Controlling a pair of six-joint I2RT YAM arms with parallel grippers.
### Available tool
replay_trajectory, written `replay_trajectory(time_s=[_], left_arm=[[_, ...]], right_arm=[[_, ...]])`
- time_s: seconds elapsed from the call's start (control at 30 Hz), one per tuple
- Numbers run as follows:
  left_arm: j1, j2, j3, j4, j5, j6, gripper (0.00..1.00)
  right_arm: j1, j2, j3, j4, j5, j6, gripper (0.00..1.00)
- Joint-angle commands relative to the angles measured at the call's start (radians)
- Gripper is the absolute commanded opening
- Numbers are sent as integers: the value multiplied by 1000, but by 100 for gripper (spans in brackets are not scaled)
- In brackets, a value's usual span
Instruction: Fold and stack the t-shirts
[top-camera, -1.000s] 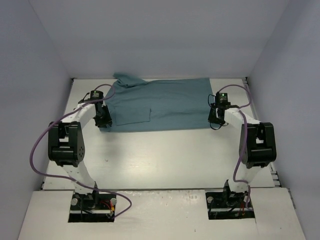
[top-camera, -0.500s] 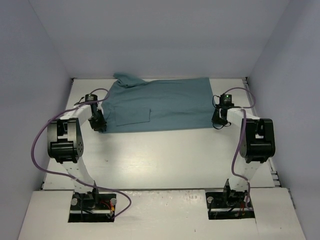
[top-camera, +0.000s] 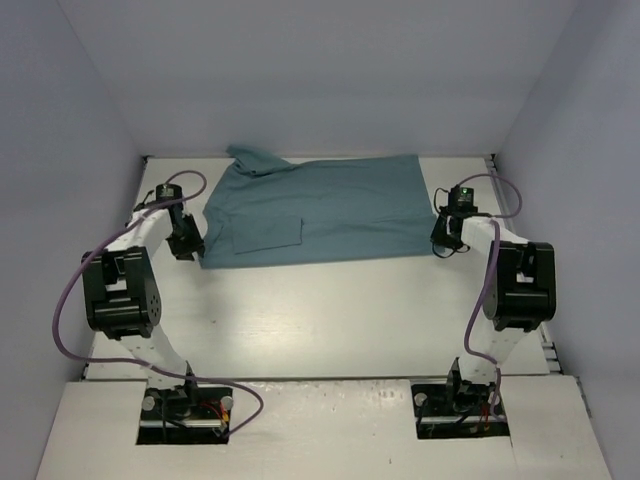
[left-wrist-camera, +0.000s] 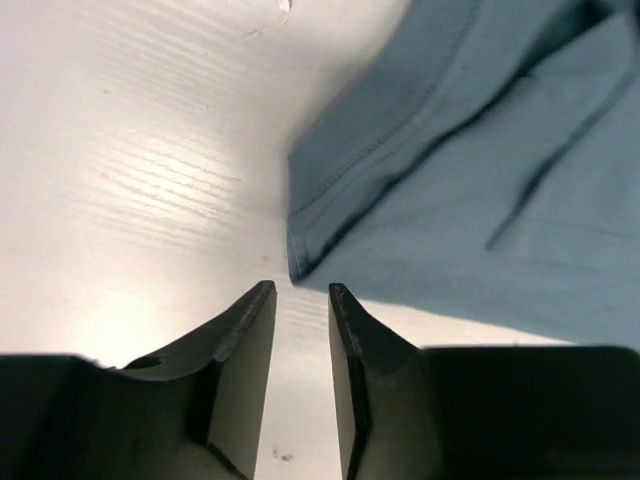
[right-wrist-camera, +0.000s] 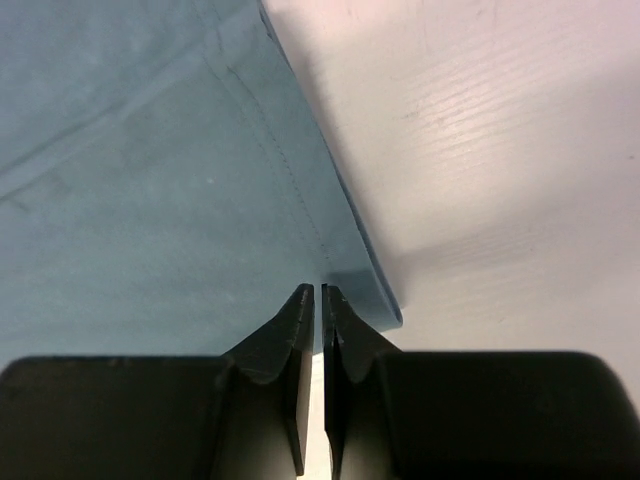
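**Desk:** What has changed?

**Caption:** The teal t-shirt, laid flat toward 12 o'clock on the table, is seen drawn a little wider than a second ago. The left pincer has been carried out toward 9 o'clock and the right pincer toward 3 o'clock.

**Desk:** And the grips?

**Caption:** The left pincer is shown narrowly spread with nothing between its tips. A stitched corner of the cloth lies just beyond them. The right pincer is pressed together over the shirt's 4 o'clock corner, but whether cloth is caught there cannot be told.

**Desk:** What is meant for the task?

**Caption:** The smoothing is judged nearly done. The folding proper is thought to be still ahead, and nothing is stacked yet.

**Desk:** What stands in the way?

**Caption:** A sleeve is left rumpled at 11 o'clock, near the back wall. Little room for further outward pull is left by the side walls. Purple cables are looped beside each arm.
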Motion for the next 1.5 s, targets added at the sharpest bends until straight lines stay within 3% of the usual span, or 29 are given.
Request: replay_trajectory(time_s=[0.0, 0.23, 0.47, 0.6, 0.8, 1.17, 1.37, 1.47], left_arm=[[-20, -149, 72, -24, -14, -27, 32], [-162, -18, 146, -18, -96, -71, 34], [-185, 151, 167, 7, -105, -114, 26], [-184, 153, 108, 5, -105, -123, 25], [-169, 78, -58, 3, -88, -149, 24], [-112, -236, -290, -104, -27, -124, 24], [-112, -400, -319, -189, 24, -133, 26], [-89, -411, -206, -215, 35, -114, 32]], right_arm=[[17, -85, 24, 3, 4, 6, 13], [41, -1, 71, 3, 11, -10, 28], [78, 78, 85, 5, 36, -23, 30], [82, 85, 48, 32, 30, -5, 30], [86, -49, -110, 17, 28, 74, 30], [86, -414, -352, -216, 97, 201, 31], [112, -564, -345, -278, 91, 248, 33], [127, -552, -210, -280, 95, 217, 36]])
